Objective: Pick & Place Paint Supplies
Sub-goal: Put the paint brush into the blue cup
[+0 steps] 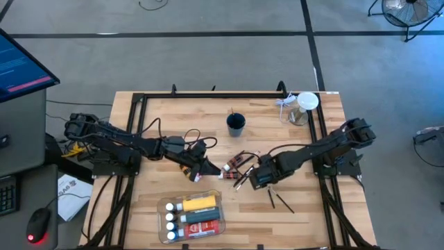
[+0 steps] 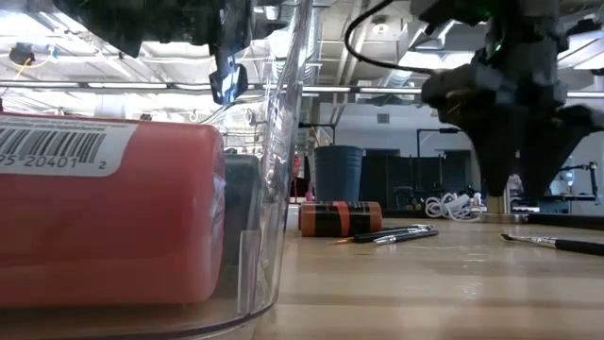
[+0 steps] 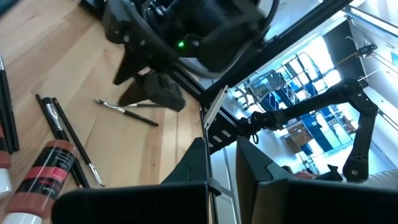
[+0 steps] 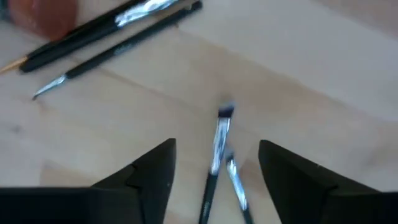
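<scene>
My table [image 1: 298, 215] is pale butcher-block wood framed by black rails, flat and smooth, so round things can roll on it. The clear plastic tray [image 1: 164, 207] at its near edge is my landmark and, I judge, the place everything goes. It already holds a big yellow bottle [image 1: 198, 203], a dark tube [image 1: 202, 214] and a red tube [image 1: 205, 226] lying side by side, white caps all turned one way so they pack tightly.

Beyond the tray stands a dark blue cup [image 1: 236, 124], upright, and well beyond it to the right a clear jar [image 1: 301, 111] with a white lid, which I leave alone.

My right gripper [image 1: 262, 178] hangs low over the table, up and to the right of the tray, its fingers [image 4: 152, 171] spread wide and holding nothing. Two thin brushes [image 1: 280, 199] lie on the wood between and just past them, dark handles with bright metal ferrules, slim and awkward to pinch. A brown-labelled tube [image 1: 234, 163] and more brushes [image 1: 241, 178] lie loose beside my right gripper, on the side toward my left one.

My left gripper [image 1: 205, 168] waits just beyond the tray, fingers clenched together; I cannot tell whether anything sits between them.
</scene>
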`<state>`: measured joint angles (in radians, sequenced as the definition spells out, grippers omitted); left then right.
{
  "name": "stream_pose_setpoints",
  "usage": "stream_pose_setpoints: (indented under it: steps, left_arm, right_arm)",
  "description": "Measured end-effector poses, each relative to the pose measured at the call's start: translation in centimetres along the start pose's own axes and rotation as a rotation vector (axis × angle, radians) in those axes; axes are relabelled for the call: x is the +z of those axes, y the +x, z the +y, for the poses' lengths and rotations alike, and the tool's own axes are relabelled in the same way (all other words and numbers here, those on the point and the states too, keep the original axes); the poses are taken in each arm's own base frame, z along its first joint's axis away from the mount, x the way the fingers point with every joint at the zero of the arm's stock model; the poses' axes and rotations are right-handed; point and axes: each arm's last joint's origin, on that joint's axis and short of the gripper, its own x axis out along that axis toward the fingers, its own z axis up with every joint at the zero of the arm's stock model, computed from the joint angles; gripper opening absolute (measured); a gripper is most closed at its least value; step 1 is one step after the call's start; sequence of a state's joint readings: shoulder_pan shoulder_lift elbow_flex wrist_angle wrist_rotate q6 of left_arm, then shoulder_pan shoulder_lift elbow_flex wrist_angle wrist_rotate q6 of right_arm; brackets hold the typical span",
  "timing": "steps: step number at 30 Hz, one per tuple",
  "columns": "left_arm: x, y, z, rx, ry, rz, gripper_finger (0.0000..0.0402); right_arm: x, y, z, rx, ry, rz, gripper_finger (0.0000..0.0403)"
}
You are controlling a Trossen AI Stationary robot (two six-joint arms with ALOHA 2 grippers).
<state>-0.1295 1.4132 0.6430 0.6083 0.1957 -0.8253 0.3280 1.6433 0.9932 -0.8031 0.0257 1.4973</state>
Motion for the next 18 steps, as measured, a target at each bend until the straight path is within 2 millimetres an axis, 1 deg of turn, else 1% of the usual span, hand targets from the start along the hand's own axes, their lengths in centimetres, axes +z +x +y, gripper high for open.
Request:
stream_pose_setpoints:
  steps: [3, 7, 12, 18]
  left_arm:
    - [0.0, 0.0, 0.0, -0.003, -0.002, 0.002, 0.0002]
    - [0.0, 0.0, 0.0, -0.004, -0.003, 0.003, 0.0002]
    - [0.0, 0.0, -0.1, -0.015, -0.022, 0.015, 0.0002]
    - [-0.1, 0.0, -0.1, -0.024, -0.025, 0.023, 0.0002]
  right_arm:
    - [0.6, 0.9, 0.0, -0.028, -0.011, -0.001, 0.0240]
    - [0.8, 2.4, 0.4, -0.053, -0.011, 0.033, 0.0241]
    - [0.4, 3.6, 0.8, -0.059, -0.020, 0.059, 0.0225]
    - [0.2, 3.8, 0.8, -0.080, -0.023, 0.059, 0.0190]
